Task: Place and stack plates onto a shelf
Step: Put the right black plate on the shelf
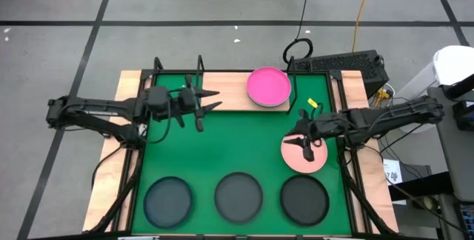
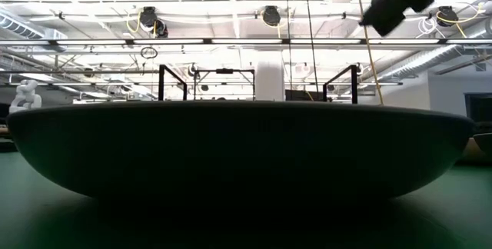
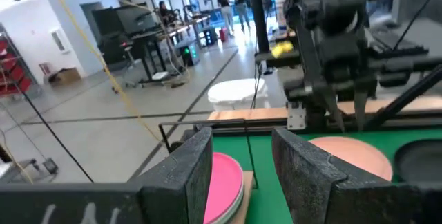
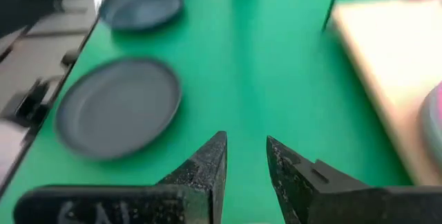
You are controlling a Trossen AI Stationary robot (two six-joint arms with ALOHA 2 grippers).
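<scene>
A: Setting, please.
B: A wooden table (image 1: pixel 111 167) on a grey tiled floor, covered by a green mat (image 1: pixel 229 147); in the left wrist view an open workshop shows beyond it, with people standing far off.

A: Item one, the shelf?
B: Light-wood shelf (image 1: pixel 226 92), lying flat along the far edge of the mat. A hot pink plate (image 1: pixel 268 86) sits on its right part, on top of at least one paler plate whose rim shows beneath it in the left wrist view.

A: Plates off the shelf?
B: A salmon pink plate (image 1: pixel 305 155) on the mat, near the shelf's right end and towards the front. Three dark plates in a row along the near edge: left dark plate (image 1: pixel 168 198), middle dark plate (image 1: pixel 238 195), right dark plate (image 1: pixel 304 198), each apart from its neighbour. One dark plate fills the low view.

A: Pincers?
B: Right gripper (image 1: pixel 309 145) is over the salmon pink plate, fingers pointing left past it. Its own camera shows the fingers (image 4: pixel 207 165) parted by a narrow gap with only mat between them, so released, nothing grasped.
B: Left gripper (image 1: pixel 209 107) is above the shelf's left part, aimed towards the hot pink plate. Its fingers (image 3: pixel 190 172) stand apart with nothing between: released.
</scene>
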